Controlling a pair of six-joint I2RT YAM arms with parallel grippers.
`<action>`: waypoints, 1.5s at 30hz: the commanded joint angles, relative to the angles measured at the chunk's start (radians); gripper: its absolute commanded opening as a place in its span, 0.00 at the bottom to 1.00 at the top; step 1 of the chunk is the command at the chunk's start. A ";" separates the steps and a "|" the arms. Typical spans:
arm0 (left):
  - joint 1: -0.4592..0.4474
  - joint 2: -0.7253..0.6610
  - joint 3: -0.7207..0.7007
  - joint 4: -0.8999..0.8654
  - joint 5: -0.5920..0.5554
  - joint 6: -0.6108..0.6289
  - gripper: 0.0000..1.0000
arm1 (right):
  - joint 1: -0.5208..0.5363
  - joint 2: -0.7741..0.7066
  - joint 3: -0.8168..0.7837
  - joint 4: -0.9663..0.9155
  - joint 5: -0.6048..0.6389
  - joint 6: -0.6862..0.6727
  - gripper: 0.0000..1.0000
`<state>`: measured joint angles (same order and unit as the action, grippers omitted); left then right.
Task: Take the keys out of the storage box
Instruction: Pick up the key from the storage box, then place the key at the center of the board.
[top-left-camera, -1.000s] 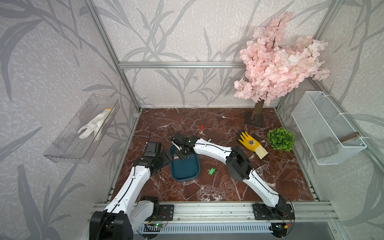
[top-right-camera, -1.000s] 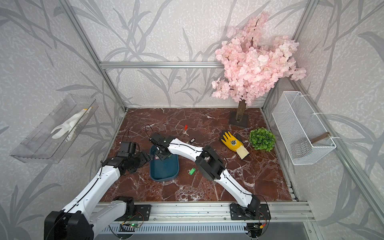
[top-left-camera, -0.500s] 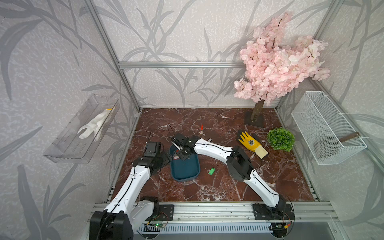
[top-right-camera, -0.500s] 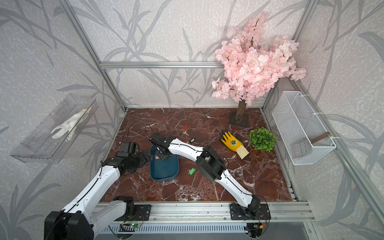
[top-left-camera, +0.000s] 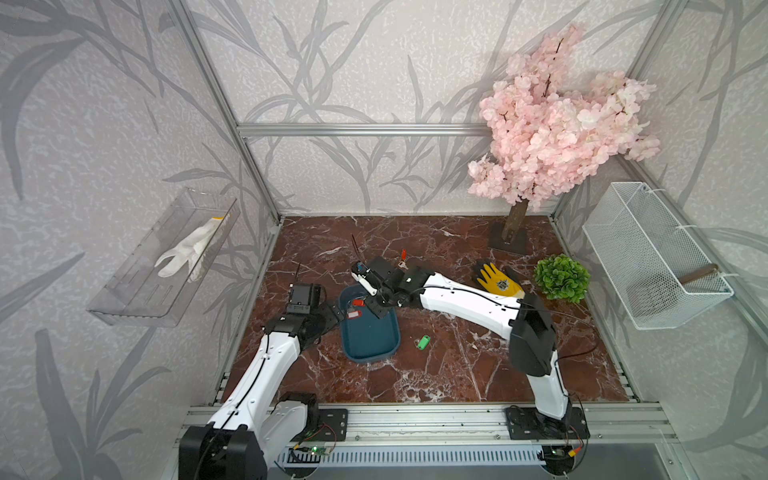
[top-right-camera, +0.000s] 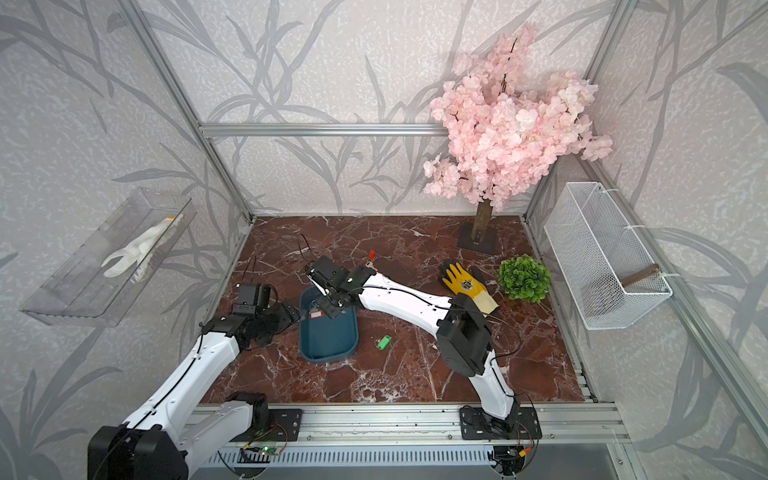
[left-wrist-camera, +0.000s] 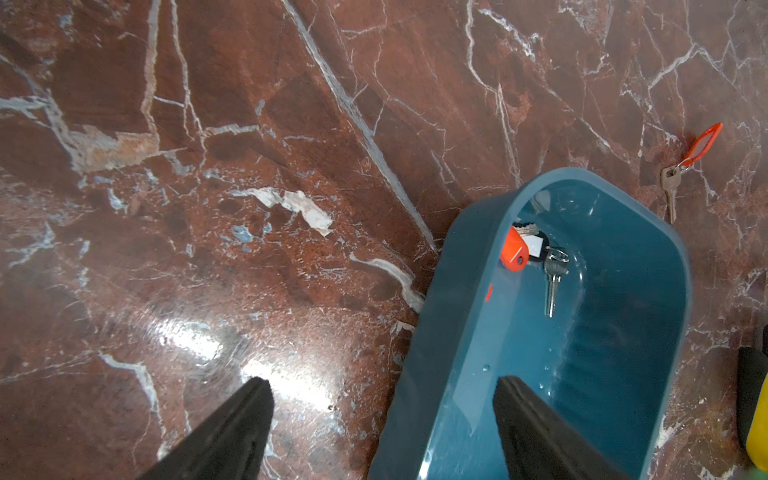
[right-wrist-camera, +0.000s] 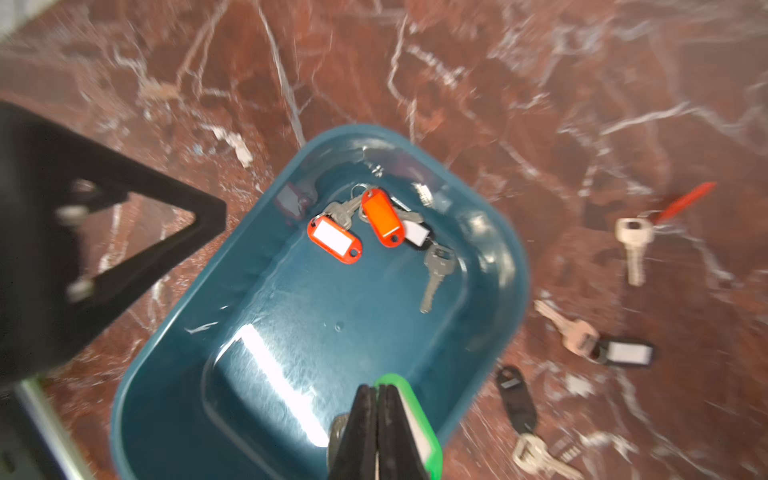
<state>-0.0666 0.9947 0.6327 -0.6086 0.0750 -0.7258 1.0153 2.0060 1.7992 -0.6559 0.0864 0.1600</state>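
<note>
Over on the left wall, a clear tray (top-left-camera: 133, 299) is hanging with a white glove (top-left-camera: 187, 255) lying in it. Moving right, the left arm (top-left-camera: 270, 357) is reaching in low. The left jaws are standing wide open with nothing in them, straddling a long wall of the storage box (top-left-camera: 370, 340). One finger (left-wrist-camera: 224, 432) is hovering over the bare surface (top-left-camera: 457, 374), the other over the inside of the box.

The box, dark teal, is sitting on the red marble roughly mid-way across. A few keys (right-wrist-camera: 435, 272) are lying bunched at its far end, two on red tags (right-wrist-camera: 334, 240) and one on a black tag, all touching.

The right arm (top-left-camera: 465, 301) is stretching in from the right side. The right jaws are hanging over the box, clamped tight on a green-tagged key (right-wrist-camera: 419, 428), with its metal head poking out beside them. That wrist view is pretty blurry, so I can't tell much more about the grip.

Two black-tagged keys (right-wrist-camera: 582, 338) are lying on the surface just outside the box. A second green-tagged key (top-left-camera: 423, 343) is lying just right of the box, and a red-tagged key (top-left-camera: 402, 258) is sitting further back.

Further right, a yellow glove (top-left-camera: 496, 280) is lying near a round green plant (top-left-camera: 561, 278). A pink blossom tree (top-left-camera: 557, 124) is standing in the back corner, and a white wire basket (top-left-camera: 648, 257) is hanging on the right wall.
</note>
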 joint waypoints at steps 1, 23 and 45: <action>0.007 -0.005 0.017 0.016 0.001 0.023 0.88 | -0.048 -0.078 -0.076 0.049 0.048 0.008 0.00; 0.012 0.032 0.038 0.018 0.049 0.057 0.87 | -0.436 0.140 -0.190 0.289 0.182 -0.071 0.00; 0.011 0.078 0.116 -0.038 0.137 0.108 0.78 | -0.498 0.270 -0.029 0.354 0.230 -0.149 0.35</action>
<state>-0.0605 1.0653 0.7139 -0.6209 0.1932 -0.6430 0.5171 2.3257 1.7672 -0.3111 0.3119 0.0086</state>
